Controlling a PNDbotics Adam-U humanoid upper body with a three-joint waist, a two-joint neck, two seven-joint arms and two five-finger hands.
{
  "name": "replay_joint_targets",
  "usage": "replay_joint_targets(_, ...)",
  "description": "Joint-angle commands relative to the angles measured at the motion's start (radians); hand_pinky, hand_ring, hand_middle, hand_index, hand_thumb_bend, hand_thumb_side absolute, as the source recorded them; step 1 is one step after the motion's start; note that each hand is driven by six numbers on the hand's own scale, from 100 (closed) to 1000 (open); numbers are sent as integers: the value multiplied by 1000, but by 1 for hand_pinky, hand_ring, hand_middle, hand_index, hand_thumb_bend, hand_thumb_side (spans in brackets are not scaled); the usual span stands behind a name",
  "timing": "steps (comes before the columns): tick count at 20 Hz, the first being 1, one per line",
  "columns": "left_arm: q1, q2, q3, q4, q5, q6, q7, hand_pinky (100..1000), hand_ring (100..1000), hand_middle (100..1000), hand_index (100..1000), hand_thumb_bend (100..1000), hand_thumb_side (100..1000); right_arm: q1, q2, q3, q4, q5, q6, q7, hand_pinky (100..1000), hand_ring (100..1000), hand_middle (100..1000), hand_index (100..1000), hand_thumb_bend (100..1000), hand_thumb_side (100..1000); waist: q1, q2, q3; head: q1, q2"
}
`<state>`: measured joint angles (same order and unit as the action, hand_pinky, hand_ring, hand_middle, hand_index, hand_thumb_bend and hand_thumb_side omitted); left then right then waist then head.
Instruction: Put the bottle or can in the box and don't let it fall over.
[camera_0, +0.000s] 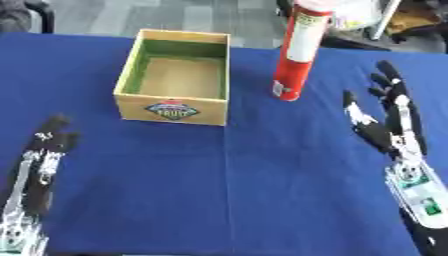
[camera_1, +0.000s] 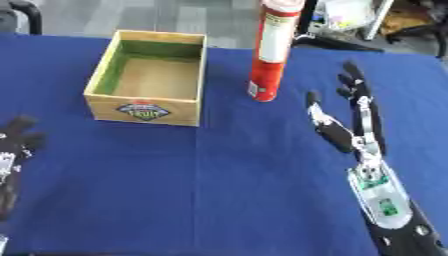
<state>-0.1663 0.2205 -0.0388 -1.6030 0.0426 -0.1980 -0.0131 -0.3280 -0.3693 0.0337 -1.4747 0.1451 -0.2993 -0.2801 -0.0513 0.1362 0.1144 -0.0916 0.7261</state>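
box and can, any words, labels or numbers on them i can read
"FRUIT": seemingly, on the badge on the box front; blurred, so not certain.
Can: yellowish label near the top and a small white patch at the base, print too blurred to read.
Nothing else legible.

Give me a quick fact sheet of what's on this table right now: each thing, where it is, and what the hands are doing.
table: blue cloth
box: wooden box, open top, nothing inside, far left of centre, label on its near wall
can: tall red can, upright on the cloth, right of the box, not touching it
right hand: right hand open, fingers straight, near the can's right side, not touching it
left hand: left hand at the lower left, fingers relaxed, holding nothing
task state: can not yet in the box
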Motion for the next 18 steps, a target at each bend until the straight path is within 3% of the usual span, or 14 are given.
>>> replay_joint_targets(1, -9, 12, 1, -14, 2, -1, -5, 854, 805, 853, 942, 433, 753, -38, -60, 17, 9, -33, -3, 24, 874, 958, 971, 1000, 353, 375, 5, -17, 2, -6, -5)
replay_joint_targets(8, -10, 12, -1, -14, 2, 0, -8, 854, 806, 853, 943, 433, 753, -122, -114, 57, 55, -101, -7, 78, 884, 964, 982, 1000, 371, 363, 8, -17, 5, -9, -3)
replay_joint_targets(18, -11, 10, -3, -14, 4, 0, -10, 854, 807, 853, 943, 433, 753, -222, -124, 97, 135, -177, -18, 117, 881, 955, 977, 1000, 360, 372, 15, -17, 12, -15, -5)
